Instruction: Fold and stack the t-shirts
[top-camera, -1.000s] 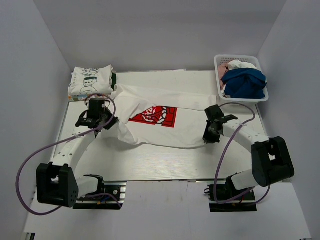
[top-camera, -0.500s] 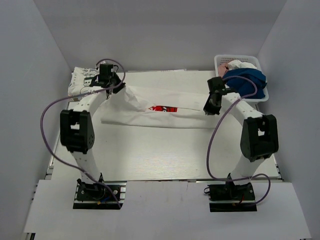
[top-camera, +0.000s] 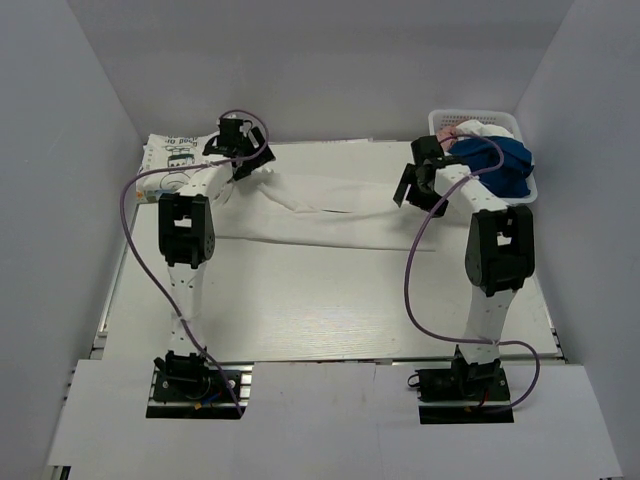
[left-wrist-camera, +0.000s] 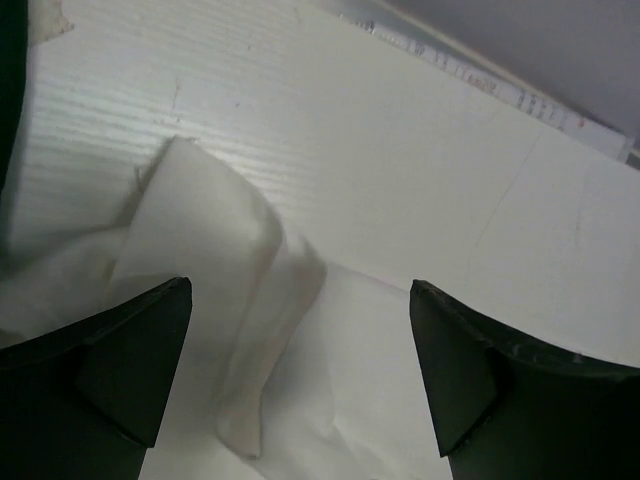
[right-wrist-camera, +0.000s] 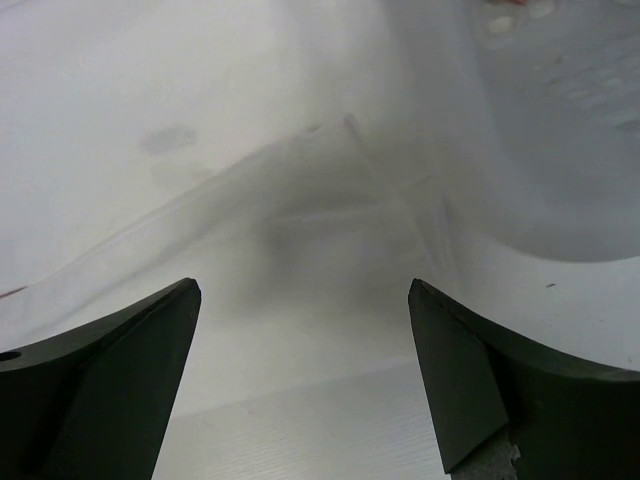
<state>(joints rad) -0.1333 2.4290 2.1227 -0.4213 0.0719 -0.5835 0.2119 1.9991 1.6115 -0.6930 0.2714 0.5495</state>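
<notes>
A white t-shirt (top-camera: 330, 222) lies as a long folded strip across the far half of the table, no print showing. My left gripper (top-camera: 247, 166) stands open over its rumpled left end (left-wrist-camera: 215, 280), nothing between its fingers (left-wrist-camera: 130, 370). At the strip's right end (right-wrist-camera: 320, 250) my right gripper (top-camera: 409, 187) is open too, with only cloth and table beneath. A folded white t-shirt with dark print (top-camera: 172, 164) sits at the back left. A royal-blue t-shirt (top-camera: 497, 163) lies crumpled in the basket.
The white lattice basket (top-camera: 478, 118) stands at the back right, right beside my right arm, holding more cloth besides the blue tee. Purple cables loop from both arms. Bare white table (top-camera: 320, 300) spreads in front of the strip.
Both arms swung from the near side to the far side, carrying the shirt's edge over so the red print is covered. Both grippers, shut before, have opened and let the cloth go.
</notes>
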